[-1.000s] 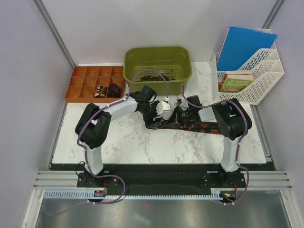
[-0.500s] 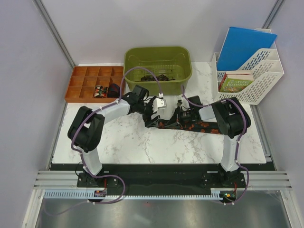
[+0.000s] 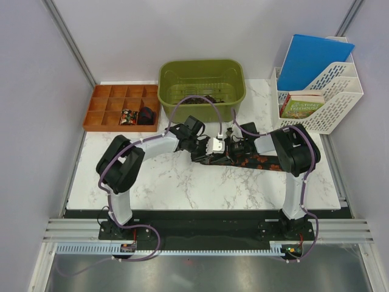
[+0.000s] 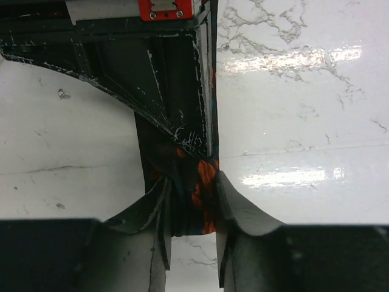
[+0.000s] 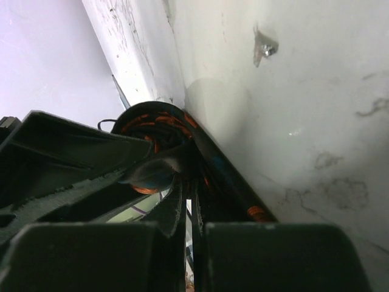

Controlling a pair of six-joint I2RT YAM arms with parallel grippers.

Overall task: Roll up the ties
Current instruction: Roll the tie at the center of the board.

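Overhead, both my arms reach in to the middle of the marble table [image 3: 164, 182], and my left claw [image 3: 213, 155] and right claw [image 3: 234, 151] sit close together over the left end of the tie [image 3: 258, 162]. Its black, orange-blotched length lies flat on the table and runs off to the right. Behind my claws stands the green bin [image 3: 165, 91] with more dark fabric in it. Beside the bin is the orange tray [image 3: 103, 100], where two coiled ties [image 3: 137, 115] sit in neighbouring compartments. At the far right a white rack [image 3: 331, 115] holds a blue folder [image 3: 316, 58] and a book [image 3: 302, 104].

From my left wrist, my left claw [image 4: 189, 204] is clenched on the tie [image 4: 202, 179]. One of my fingers [image 4: 237, 210] presses against each edge of the strip, which bunches between them. The strip runs straight on under the scratched black body of my right claw, against the white marble.

From my right wrist, my right claw [image 5: 185, 173] is pinched tight, the fingers meeting with the fabric caught between them. Just past the tips the tie [image 5: 152, 121] curls into a small dark coil edged with orange, touching the table. A flat band of it leads away to the lower right.
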